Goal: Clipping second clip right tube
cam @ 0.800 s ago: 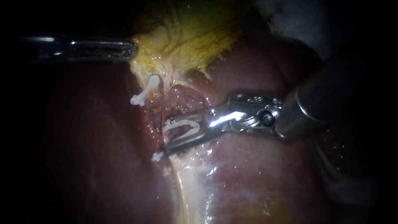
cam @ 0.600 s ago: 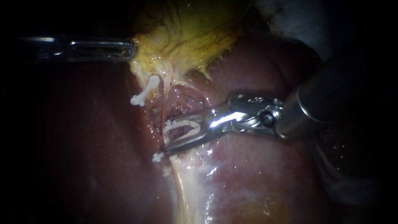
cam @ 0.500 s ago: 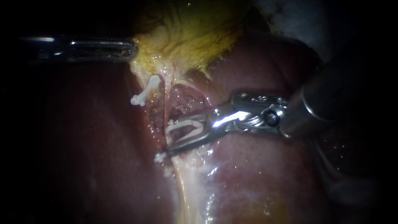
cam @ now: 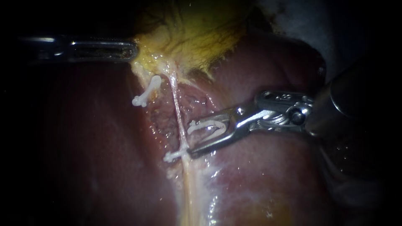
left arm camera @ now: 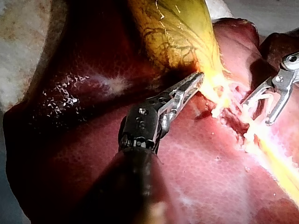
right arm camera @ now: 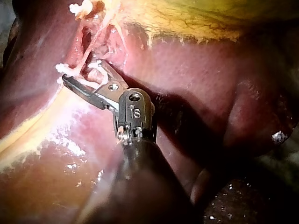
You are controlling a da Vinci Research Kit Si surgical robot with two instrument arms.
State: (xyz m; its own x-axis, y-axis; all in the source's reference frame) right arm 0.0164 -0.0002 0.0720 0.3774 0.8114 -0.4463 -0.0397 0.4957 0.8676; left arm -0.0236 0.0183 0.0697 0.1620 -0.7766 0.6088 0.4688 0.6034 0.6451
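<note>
— Jaws on our right instrument (cam: pixel 192 139) stand wide apart. What they hold is a loaded clip (cam: pixel 208 127), white, with its two legs lying against them. No tissue is in there.
— And the right tube (cam: pixel 178 117)?
— It's a thin pale strand just ahead of the tips, not between them. A seated clip (cam: pixel 172 156) crosses its lower end, right by our lower jaw tip.
— Why is it so taut?
— We judge our left instrument (cam: pixel 135 49) does that. Its jaws are closed on the gallbladder (cam: pixel 192 37) edge, so the strand stands straight off the liver (cam: pixel 259 175) and we can get round it.
— Pose?
— Our right shaft enters from the upper right, wrist bent, jaws angled down towards the tube. Our left shaft lies level. One other clip (cam: pixel 146 93) sits beside the tube, near the gallbladder.
</note>
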